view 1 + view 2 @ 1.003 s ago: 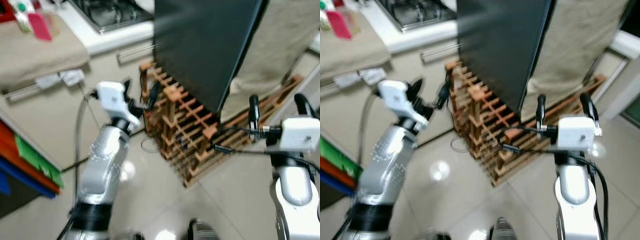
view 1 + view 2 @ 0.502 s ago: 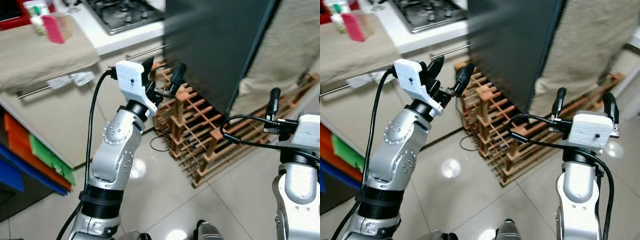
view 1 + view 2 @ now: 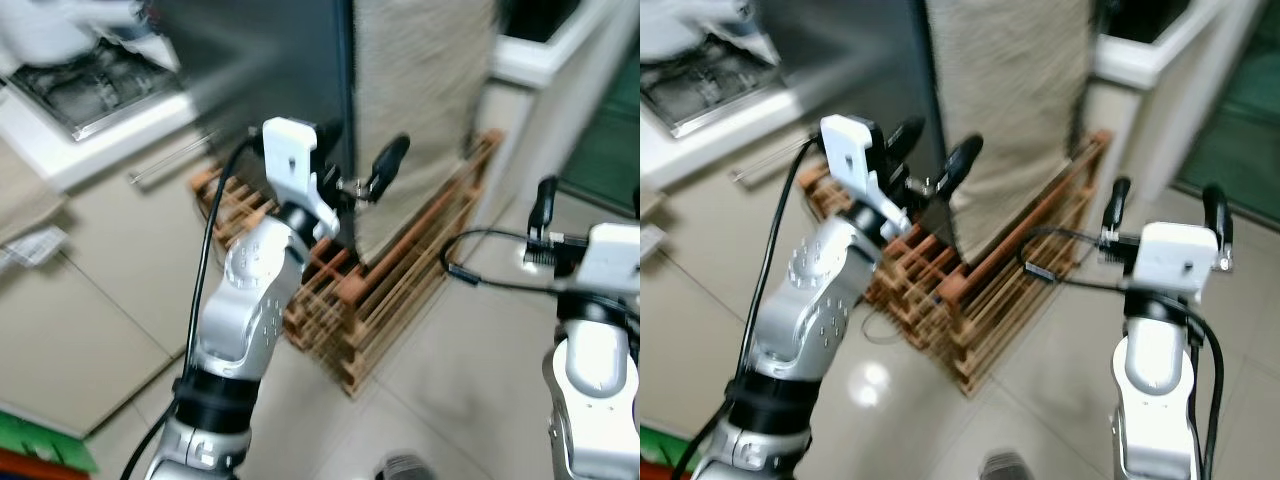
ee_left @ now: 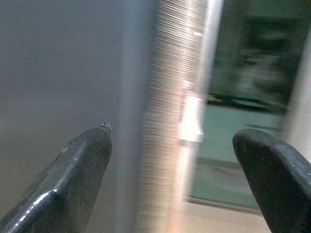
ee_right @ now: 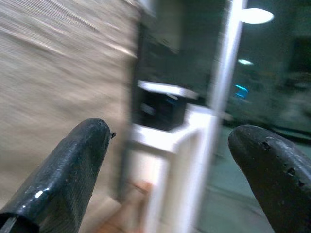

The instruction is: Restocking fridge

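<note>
Left end effector (image 3: 935, 166) raised, fingers apart.

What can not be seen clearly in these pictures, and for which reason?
- Dark cabinet: head views, cut off by the top edge and motion-blurred; whether it is the fridge, and any handle, cannot be told.
- Wooden rack: partly hidden by the left gripper and its arm; its contents are unclear.
- Stove top: blurred, details unreadable.
- Beyond the right gripper: right wrist view, blur smears the white frame.
</note>
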Robot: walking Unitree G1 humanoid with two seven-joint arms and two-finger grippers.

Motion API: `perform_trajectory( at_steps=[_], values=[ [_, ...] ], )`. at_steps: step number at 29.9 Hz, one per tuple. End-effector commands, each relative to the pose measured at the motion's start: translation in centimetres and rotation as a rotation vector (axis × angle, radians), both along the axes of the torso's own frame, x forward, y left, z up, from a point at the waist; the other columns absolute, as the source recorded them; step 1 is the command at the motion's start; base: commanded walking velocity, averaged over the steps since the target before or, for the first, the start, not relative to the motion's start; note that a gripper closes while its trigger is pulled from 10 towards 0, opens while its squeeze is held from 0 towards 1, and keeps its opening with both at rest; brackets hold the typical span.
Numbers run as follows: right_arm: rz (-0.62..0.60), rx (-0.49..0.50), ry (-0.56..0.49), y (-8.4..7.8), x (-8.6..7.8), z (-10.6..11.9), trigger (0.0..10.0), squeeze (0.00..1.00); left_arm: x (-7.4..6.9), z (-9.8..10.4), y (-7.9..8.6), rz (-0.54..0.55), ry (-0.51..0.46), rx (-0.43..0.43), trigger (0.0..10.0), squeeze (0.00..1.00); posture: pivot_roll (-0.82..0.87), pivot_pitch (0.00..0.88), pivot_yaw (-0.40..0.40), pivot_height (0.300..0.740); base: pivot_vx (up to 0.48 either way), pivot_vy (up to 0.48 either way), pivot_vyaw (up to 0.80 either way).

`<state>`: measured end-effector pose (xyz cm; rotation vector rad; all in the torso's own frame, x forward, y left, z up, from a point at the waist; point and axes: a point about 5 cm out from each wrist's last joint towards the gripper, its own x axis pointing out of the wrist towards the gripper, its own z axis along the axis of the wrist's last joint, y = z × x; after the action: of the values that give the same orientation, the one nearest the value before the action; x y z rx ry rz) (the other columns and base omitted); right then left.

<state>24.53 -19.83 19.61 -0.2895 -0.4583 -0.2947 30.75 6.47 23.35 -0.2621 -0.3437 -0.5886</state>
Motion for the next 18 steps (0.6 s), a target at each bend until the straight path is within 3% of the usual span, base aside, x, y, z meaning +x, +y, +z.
perform_trajectory(
  at_steps=[1, 5, 14, 18],
  values=[
    [0.027, -0.010, -0.005, 0.3, 0.0, 0.0, 10.0, 0.00, 0.4, -0.1, 0.6, 0.031, 0.033, -0.030, 10.0, 0.00, -0.23, 0.077, 0.118, 0.740, 0.000, 0.000, 0.00],
    [0.056, -0.026, -0.017, 0.6, 0.4, 0.5, 10.0, 0.00, 1.1, 0.2, 1.0, 0.049, 0.071, -0.089, 10.0, 0.00, -0.24, 0.086, 0.108, 0.740, 0.000, 0.000, 0.00],
    [0.091, -0.026, -0.003, 0.9, 0.9, 0.4, 10.0, 0.00, 1.5, 0.8, 0.2, 0.015, 0.063, -0.061, 10.0, 0.00, -0.24, 0.109, 0.091, 0.740, 0.000, 0.000, 0.00],
    [0.112, -0.033, 0.015, 1.1, 1.2, 0.1, 10.0, 0.00, 1.5, -0.6, -0.6, -0.025, 0.156, -0.070, 10.0, 0.00, -0.24, 0.111, 0.086, 0.740, 0.000, 0.000, 0.00]
  ],
)
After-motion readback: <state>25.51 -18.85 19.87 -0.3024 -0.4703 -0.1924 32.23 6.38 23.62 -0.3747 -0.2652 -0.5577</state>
